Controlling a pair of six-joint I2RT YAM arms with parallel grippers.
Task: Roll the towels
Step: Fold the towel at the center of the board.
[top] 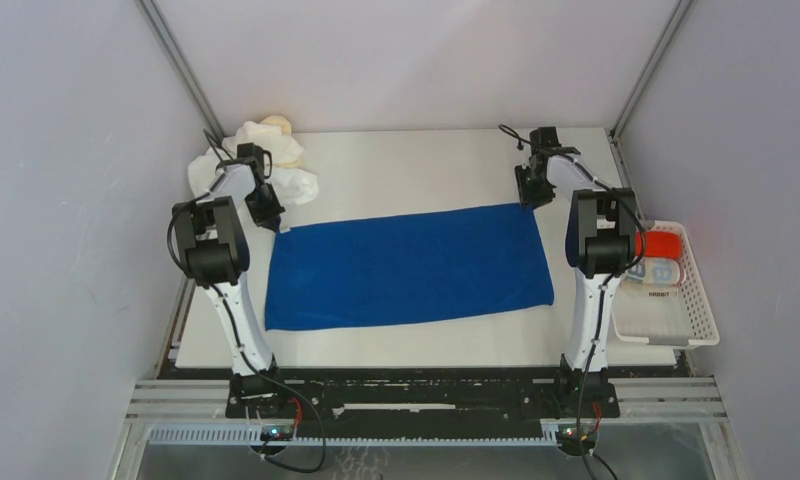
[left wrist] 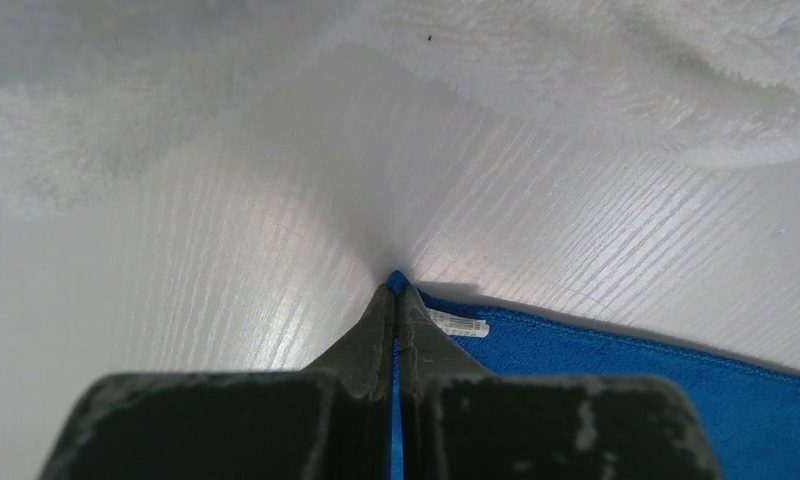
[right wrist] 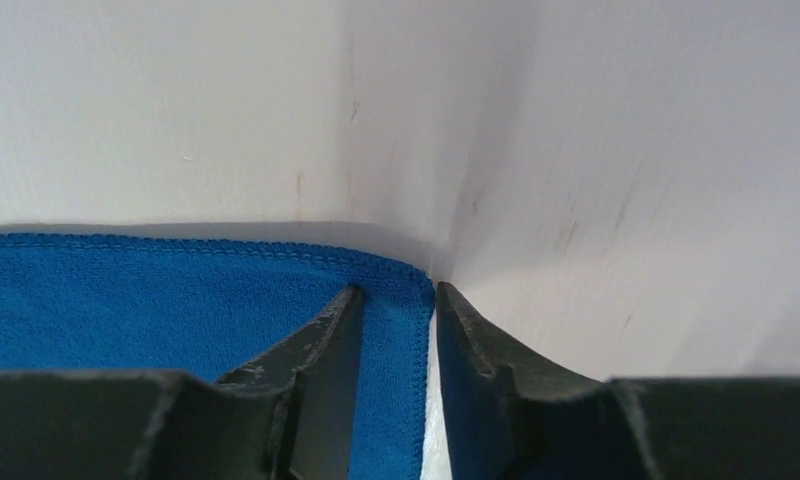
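A royal blue towel [top: 406, 265] lies spread flat across the middle of the table. My left gripper [top: 276, 222] is shut on its far left corner; in the left wrist view the blue cloth [left wrist: 676, 390] shows between the closed tips [left wrist: 396, 285], beside a small white label [left wrist: 458, 323]. My right gripper [top: 529, 200] is at the far right corner. There its jaws [right wrist: 396, 295] stand open astride the hemmed edge of the towel [right wrist: 126, 300], one finger [right wrist: 326, 330] on the cloth, the other [right wrist: 476, 340] on the bare table. More towels, white and cream [top: 266, 160], are piled at the far left.
A white slatted basket [top: 701, 320] sits off the table's right edge, holding a red towel [top: 661, 243] and a light-blue patterned one [top: 658, 272]. The white towel pile [left wrist: 626, 80] lies just beyond my left gripper. Enclosure walls stand on three sides.
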